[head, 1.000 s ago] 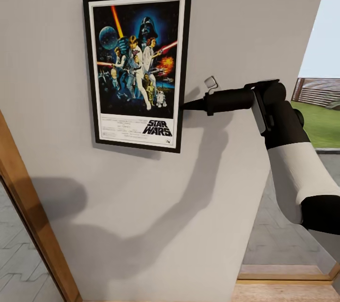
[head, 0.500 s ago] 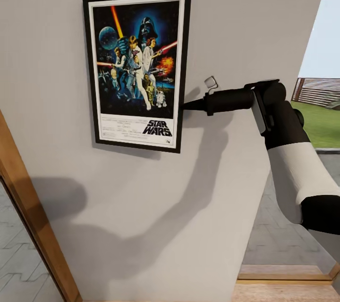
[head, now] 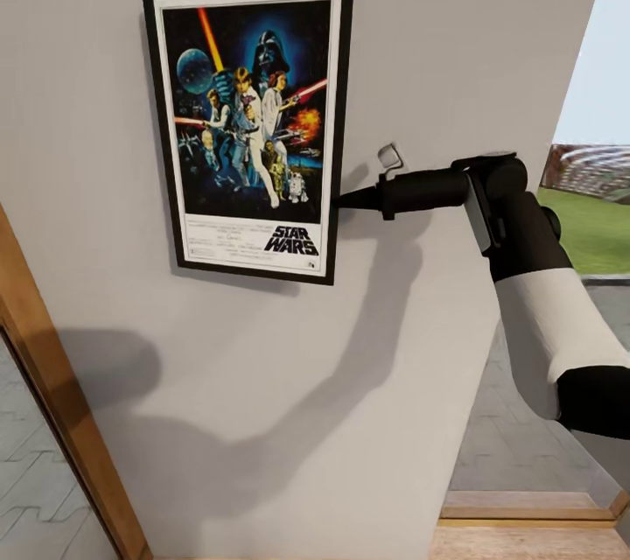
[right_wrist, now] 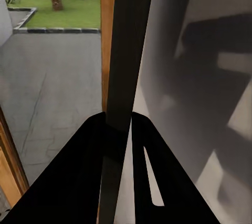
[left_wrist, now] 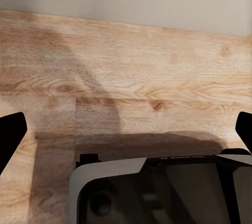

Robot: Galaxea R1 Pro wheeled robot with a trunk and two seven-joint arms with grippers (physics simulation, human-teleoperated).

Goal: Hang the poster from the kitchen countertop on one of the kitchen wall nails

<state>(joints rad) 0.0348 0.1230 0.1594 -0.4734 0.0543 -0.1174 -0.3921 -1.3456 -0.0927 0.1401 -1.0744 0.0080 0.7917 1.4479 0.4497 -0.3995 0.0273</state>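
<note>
Head view: the poster [head: 249, 124] stands upright against the pale wall [head: 455, 35], with the right gripper [head: 343, 200] clamped on its right edge low down, probably steadying it while it settles on a nail hidden behind.

Left wrist view: the left gripper [left_wrist: 126, 135] is spread wide, empty, over wooden floor [left_wrist: 131, 72].

Right wrist view: fingers [right_wrist: 84, 182] pinch the frame edge-on.
</note>
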